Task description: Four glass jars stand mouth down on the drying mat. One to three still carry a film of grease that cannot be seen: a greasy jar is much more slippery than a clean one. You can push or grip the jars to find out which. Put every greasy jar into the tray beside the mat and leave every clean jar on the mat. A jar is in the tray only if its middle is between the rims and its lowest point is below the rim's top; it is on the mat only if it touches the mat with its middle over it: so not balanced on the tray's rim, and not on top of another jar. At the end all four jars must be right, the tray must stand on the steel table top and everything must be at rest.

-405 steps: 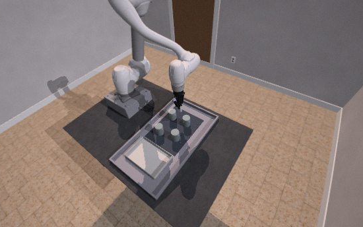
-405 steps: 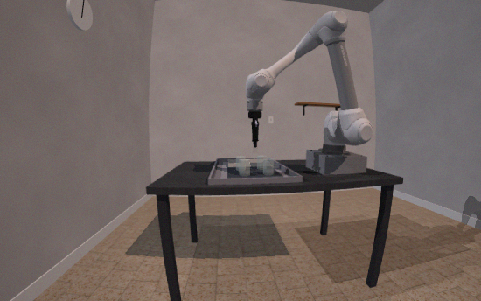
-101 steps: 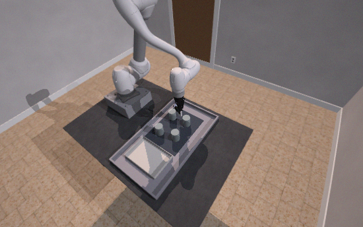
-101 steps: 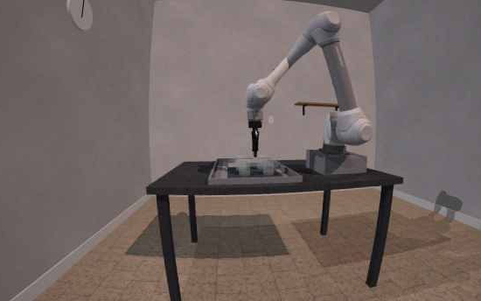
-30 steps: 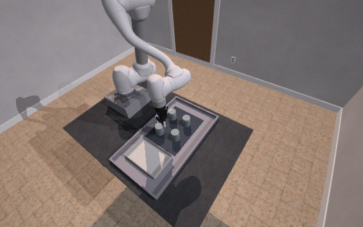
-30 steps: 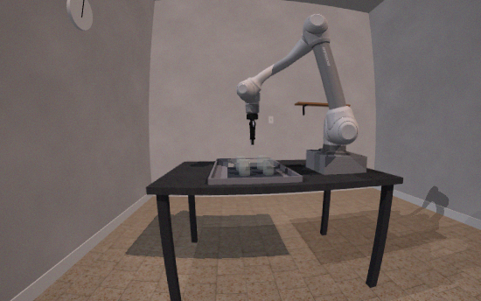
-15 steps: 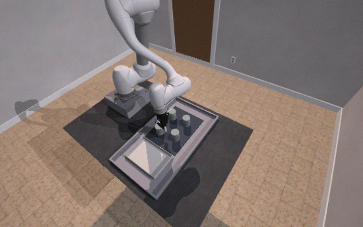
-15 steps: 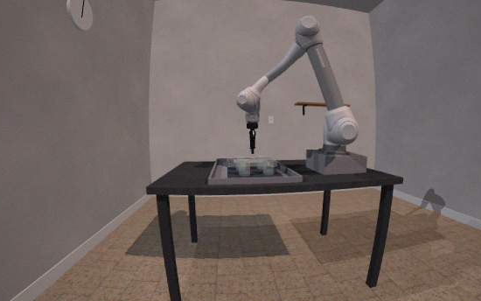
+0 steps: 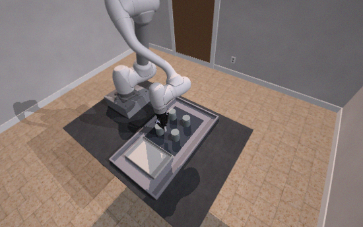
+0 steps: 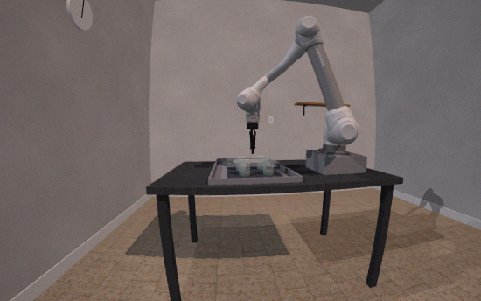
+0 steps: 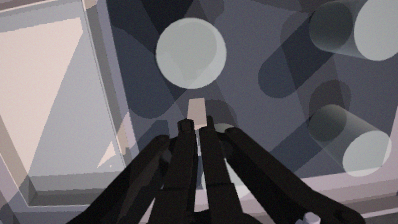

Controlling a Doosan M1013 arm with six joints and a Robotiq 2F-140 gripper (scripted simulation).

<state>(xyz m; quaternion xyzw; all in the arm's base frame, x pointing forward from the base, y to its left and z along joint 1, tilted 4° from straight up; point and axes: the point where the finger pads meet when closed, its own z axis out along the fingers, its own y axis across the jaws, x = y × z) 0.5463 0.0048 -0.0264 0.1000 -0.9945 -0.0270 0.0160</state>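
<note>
Four pale glass jars stand mouth down on the dark drying mat [image 9: 178,128]: one at the back left [image 9: 172,114], one at the back right [image 9: 186,121], one at the front left [image 9: 160,129] and one at the front right [image 9: 175,134]. My gripper [image 9: 162,124] is shut and empty. It hangs point down above the mat, just over the front left jar. In the wrist view the fingertips [image 11: 196,125] hide most of the front right jar [image 11: 223,129]; three other jars [image 11: 191,53] [image 11: 370,27] [image 11: 367,152] show around them. The side view shows the gripper [image 10: 252,149] clear above the jars [image 10: 243,167].
The empty tray [image 9: 149,156] lies beside the mat, also at the left of the wrist view [image 11: 50,100]. Both sit within a raised grey steel surround [image 9: 208,113] on the black table. The robot base [image 9: 129,102] stands behind the mat.
</note>
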